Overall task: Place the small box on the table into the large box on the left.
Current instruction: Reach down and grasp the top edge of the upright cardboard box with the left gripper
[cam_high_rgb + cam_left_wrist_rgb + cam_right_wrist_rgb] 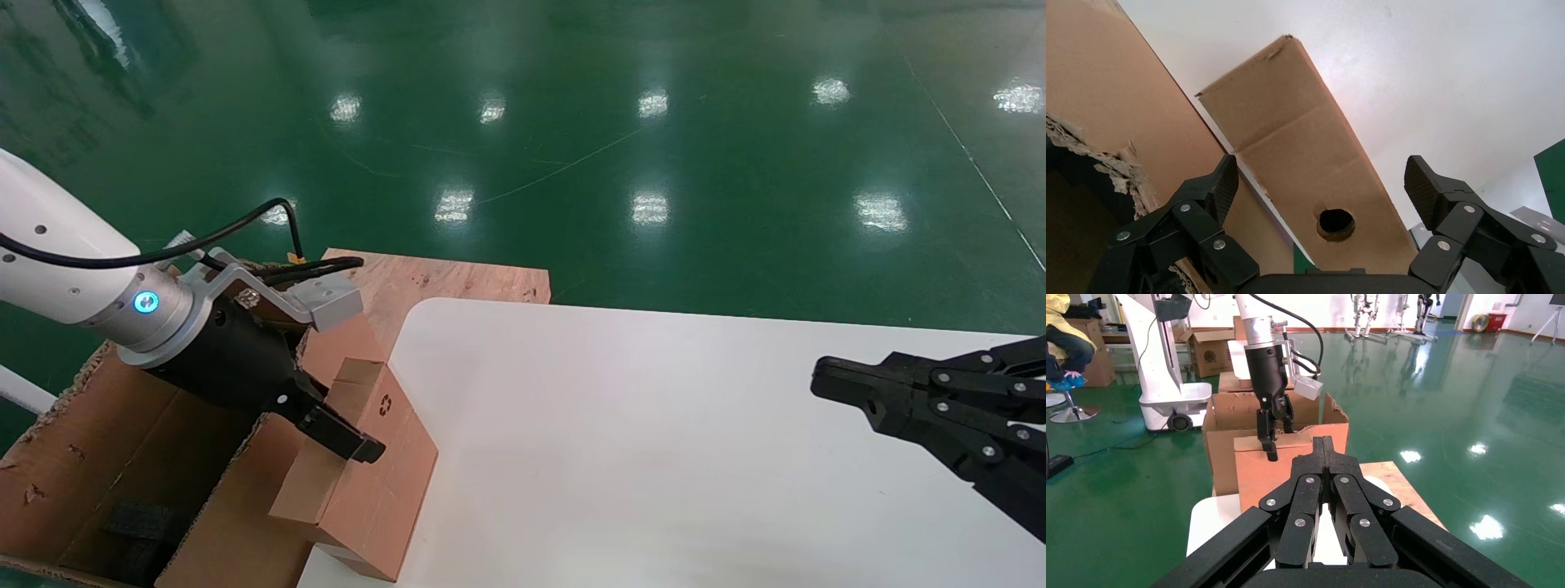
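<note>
The small box (pixel 368 482) lies on the left edge of the white table (pixel 654 457), tight against the large box (pixel 90 441). It has a recycling symbol on its side and a round hole in its top, seen in the left wrist view (pixel 1303 159). My left gripper (pixel 327 425) is open just above it. In the left wrist view this gripper (pixel 1322 177) has its fingers spread to either side of the box top, not touching. My right gripper (pixel 817 380) is shut and empty, parked over the table's right side; it also shows in the right wrist view (pixel 1322 441).
The large box stands open beside the table with black foam (pixel 139 523) at its bottom and ragged flap edges (pixel 1119 171). A reddish plywood board (pixel 458 282) lies behind the table's left corner. Green floor surrounds the table.
</note>
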Available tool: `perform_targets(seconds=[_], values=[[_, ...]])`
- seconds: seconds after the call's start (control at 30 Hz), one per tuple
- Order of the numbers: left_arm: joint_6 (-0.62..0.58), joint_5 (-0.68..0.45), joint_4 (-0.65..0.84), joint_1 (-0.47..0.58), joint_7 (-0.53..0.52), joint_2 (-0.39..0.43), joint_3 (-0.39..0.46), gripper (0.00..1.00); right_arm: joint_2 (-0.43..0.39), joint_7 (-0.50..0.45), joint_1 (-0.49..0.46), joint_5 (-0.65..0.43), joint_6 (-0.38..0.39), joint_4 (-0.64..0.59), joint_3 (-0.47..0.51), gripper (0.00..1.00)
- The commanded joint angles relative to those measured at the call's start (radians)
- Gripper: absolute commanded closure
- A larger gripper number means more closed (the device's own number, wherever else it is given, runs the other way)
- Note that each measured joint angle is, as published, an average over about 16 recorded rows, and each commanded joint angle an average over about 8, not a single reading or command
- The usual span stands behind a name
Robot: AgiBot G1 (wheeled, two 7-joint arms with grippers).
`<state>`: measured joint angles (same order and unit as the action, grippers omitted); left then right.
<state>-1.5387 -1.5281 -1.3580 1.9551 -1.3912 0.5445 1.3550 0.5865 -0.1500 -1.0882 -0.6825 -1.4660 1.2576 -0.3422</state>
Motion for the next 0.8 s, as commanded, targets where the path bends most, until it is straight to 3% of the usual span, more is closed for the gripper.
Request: perform_targets(seconds=[0.03,0.13,0.67,0.7,0.8], values=[[0.005,0.008,0.000,0.004,-0.002,-0.001,0.005,0.00,0.000,0.000,0.000,0.000,0.000,0.000,0.000,0.32],[0.005,0.007,0.000,0.003,-0.001,-0.001,0.004,0.00,0.000,0.000,0.000,0.000,0.000,0.000,0.000,0.00],[-0.001,-0.001,0.000,-0.001,0.001,0.000,-0.002,0.00,0.000,0.000,0.000,0.000,0.000,0.000,0.000,0.00],[-0.001,-0.001,0.000,-0.001,0.001,0.000,-0.003,0.06,0.000,0.000,0.000,0.000,0.000,0.000,0.000,0.00],[-0.002,-0.001,0.001,-0.002,0.001,0.001,-0.003,0.41,0.000,0.000,0.000,0.000,0.000,0.000,0.000,0.00]])
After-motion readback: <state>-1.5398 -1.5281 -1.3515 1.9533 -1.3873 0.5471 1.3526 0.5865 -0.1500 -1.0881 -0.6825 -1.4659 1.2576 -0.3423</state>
